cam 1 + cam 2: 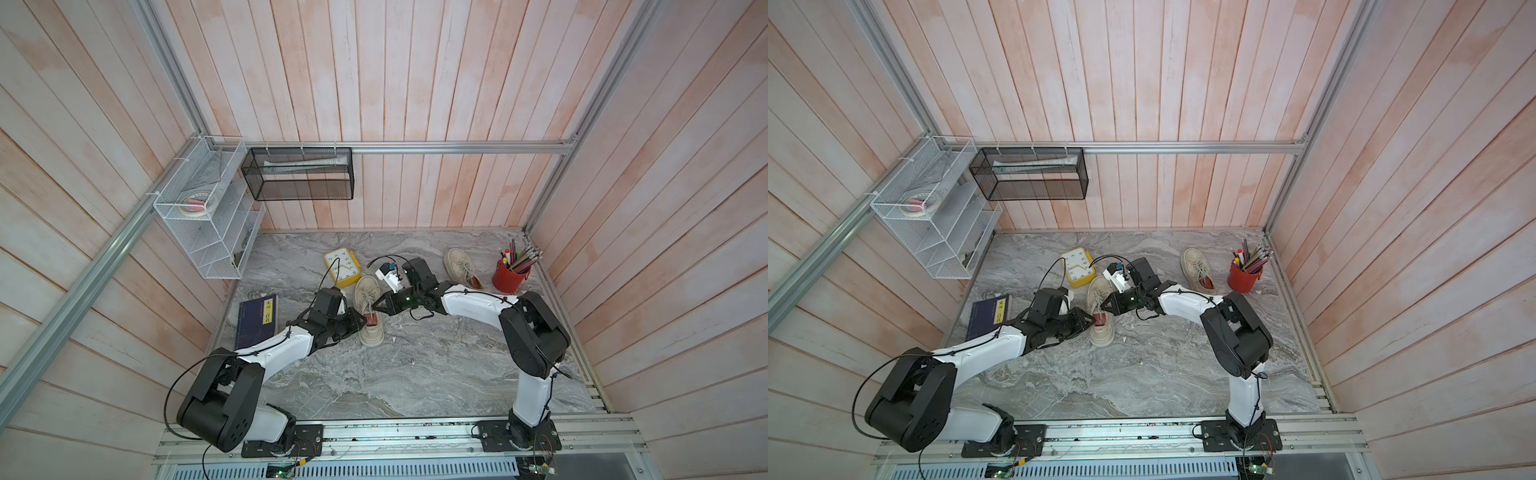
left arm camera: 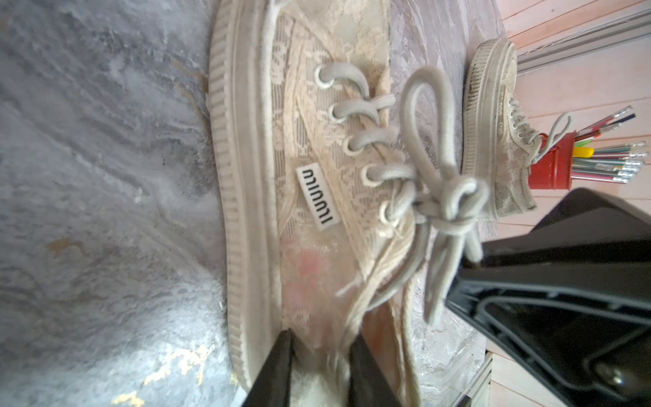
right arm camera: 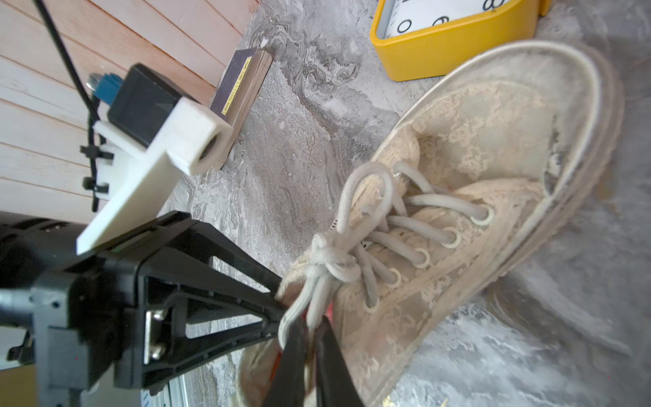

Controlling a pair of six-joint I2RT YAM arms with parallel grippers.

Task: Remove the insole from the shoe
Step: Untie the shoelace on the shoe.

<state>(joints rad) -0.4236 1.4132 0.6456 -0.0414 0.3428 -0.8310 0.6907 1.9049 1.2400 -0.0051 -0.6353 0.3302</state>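
A beige lace-up shoe [image 1: 368, 297] [image 1: 1098, 299] lies mid-table, toe toward the back wall. Its red insole [image 1: 372, 320] [image 3: 330, 310] shows in the heel opening. My left gripper [image 1: 362, 321] [image 2: 320, 352] comes from the left and is closing on the shoe's side wall, with the fabric between its fingers. My right gripper [image 1: 376, 309] [image 3: 310, 338] reaches in from the right, under the lace ends. Its jaws are shut on a thin pale strip with red beside it, seemingly the insole's edge. Most of the insole is hidden inside the shoe.
A second beige shoe [image 1: 459, 266] and a red pen cup [image 1: 509, 276] stand back right. A yellow clock [image 1: 341, 268] sits just behind the shoe's toe, and a blue book [image 1: 257, 320] lies at the left. A white wire rack [image 1: 208, 208] and a black mesh basket [image 1: 299, 174] hang on the walls.
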